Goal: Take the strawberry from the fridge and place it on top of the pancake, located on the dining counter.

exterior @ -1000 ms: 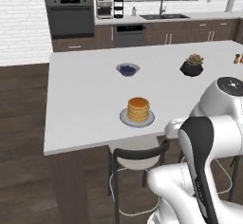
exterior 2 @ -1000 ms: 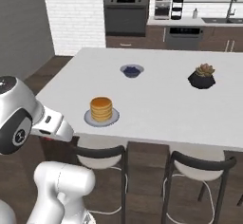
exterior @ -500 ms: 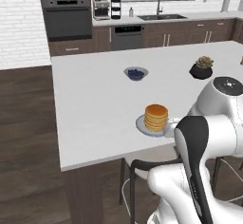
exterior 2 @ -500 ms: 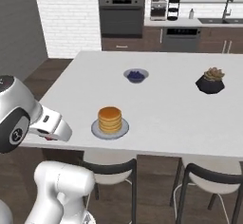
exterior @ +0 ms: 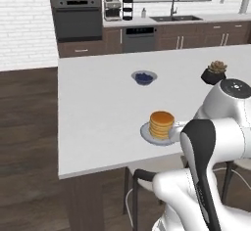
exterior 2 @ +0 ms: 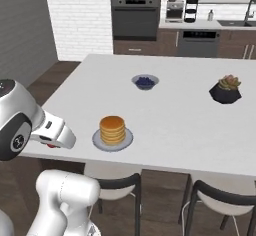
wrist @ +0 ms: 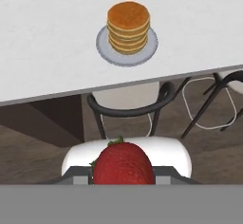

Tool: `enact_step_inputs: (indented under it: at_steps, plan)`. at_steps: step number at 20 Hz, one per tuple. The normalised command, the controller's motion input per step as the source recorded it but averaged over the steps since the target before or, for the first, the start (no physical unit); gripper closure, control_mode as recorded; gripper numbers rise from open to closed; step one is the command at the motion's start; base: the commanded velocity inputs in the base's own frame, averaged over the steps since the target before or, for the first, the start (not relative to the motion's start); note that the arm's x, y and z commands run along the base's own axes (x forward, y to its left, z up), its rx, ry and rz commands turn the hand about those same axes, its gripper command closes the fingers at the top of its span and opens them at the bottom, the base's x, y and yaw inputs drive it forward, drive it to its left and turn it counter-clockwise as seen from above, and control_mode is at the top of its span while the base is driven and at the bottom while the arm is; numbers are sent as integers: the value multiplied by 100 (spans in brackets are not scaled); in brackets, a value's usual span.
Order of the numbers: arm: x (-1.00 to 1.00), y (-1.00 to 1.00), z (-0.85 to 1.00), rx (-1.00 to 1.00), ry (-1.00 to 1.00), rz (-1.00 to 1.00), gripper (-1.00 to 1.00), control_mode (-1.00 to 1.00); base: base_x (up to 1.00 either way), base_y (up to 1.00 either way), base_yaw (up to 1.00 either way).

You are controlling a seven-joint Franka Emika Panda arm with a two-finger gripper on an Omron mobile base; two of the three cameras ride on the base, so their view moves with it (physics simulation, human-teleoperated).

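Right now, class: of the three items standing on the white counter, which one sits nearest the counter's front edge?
The pancake stack on its grey-blue plate; the bowl of blueberries and the potted succulent stand farther back.

The big white table (exterior: 98, 107) is carrying a plate (exterior: 147, 134) of pancakes (exterior: 161, 124) near its front edge, with a berry bowl (exterior: 144, 77) and a potted plant (exterior: 213, 72) sitting further back.

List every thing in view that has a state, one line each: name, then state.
gripper: shut on the strawberry.
strawberry: held, off the counter.
pancake: stacked on its plate, bare on top.
plate: flat on the dining counter.
berry bowl: upright, filled.
potted plant: upright.
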Motion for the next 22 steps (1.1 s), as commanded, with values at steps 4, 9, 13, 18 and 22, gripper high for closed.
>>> enact_step_inputs:
  at_steps: [4, 9, 13, 18, 22]
  plan:
    - [0, 0, 0, 0, 0, 0, 100, 100, 16, -60, 6]
    - [0, 0, 0, 0, 0, 0, 100, 100, 37, -19, 3]
    - [0, 0, 0, 0, 0, 0, 100, 100, 72, -1, 1]
    - [0, 0, 0, 0, 0, 0, 100, 100, 75, 0, 1]
    - [19, 0, 0, 0, 0, 0, 100, -100, 53, 0, 0]
